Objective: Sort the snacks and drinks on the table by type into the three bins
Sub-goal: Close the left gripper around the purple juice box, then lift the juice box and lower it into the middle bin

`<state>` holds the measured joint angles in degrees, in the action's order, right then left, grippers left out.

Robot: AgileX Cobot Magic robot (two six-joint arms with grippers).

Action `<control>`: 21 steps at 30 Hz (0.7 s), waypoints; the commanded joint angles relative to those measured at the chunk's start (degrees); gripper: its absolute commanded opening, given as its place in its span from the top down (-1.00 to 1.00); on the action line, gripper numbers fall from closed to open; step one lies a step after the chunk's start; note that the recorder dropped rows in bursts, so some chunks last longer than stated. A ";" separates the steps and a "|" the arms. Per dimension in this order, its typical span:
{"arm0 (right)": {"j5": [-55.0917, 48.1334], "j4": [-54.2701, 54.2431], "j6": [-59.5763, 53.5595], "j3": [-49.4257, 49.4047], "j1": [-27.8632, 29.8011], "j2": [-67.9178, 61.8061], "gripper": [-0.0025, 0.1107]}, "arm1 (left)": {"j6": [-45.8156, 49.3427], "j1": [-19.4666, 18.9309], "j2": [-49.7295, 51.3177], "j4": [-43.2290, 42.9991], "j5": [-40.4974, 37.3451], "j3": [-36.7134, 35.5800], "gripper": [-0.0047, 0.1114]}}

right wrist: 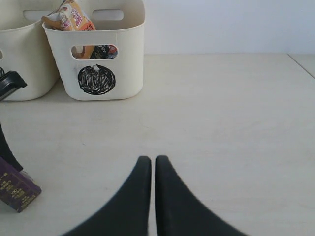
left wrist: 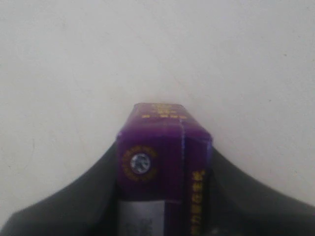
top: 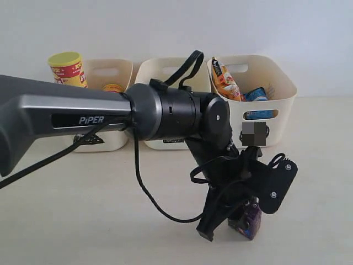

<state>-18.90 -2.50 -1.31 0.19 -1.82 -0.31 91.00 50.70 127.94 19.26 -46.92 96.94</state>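
My left gripper [top: 230,222] reaches across to the front right of the table [top: 83,210], shut on the dark purple carton [top: 251,218]. In the left wrist view the carton [left wrist: 162,157] fills the gap between the dark fingers [left wrist: 74,206], top end out. The right wrist view shows the carton [right wrist: 15,190] low at the table; I cannot tell whether it touches. The yellow chip tube [top: 67,68] stands in the left bin [top: 110,72]. The orange packet [top: 226,83] and a blue packet [top: 257,95] sit in the right, circle-marked bin [top: 276,83]. My right gripper [right wrist: 148,160] is shut and empty over bare table. The white-and-blue carton is out of view.
The middle bin [top: 165,69] stands between the other two along the back, its inside hidden behind the left arm [top: 83,113]. A black cable [top: 146,187] loops down from that arm. The circle bin [right wrist: 106,49] lies ahead of the right gripper, to one side.
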 commanded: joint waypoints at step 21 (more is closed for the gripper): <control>0.64 -0.34 -0.11 -0.19 0.09 0.31 0.96 | -26.90 -10.73 -19.85 -7.72 11.87 0.36 0.85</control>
<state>-18.90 -2.50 -1.31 0.19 -1.82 -0.31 67.52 41.94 108.62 11.57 -40.04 96.94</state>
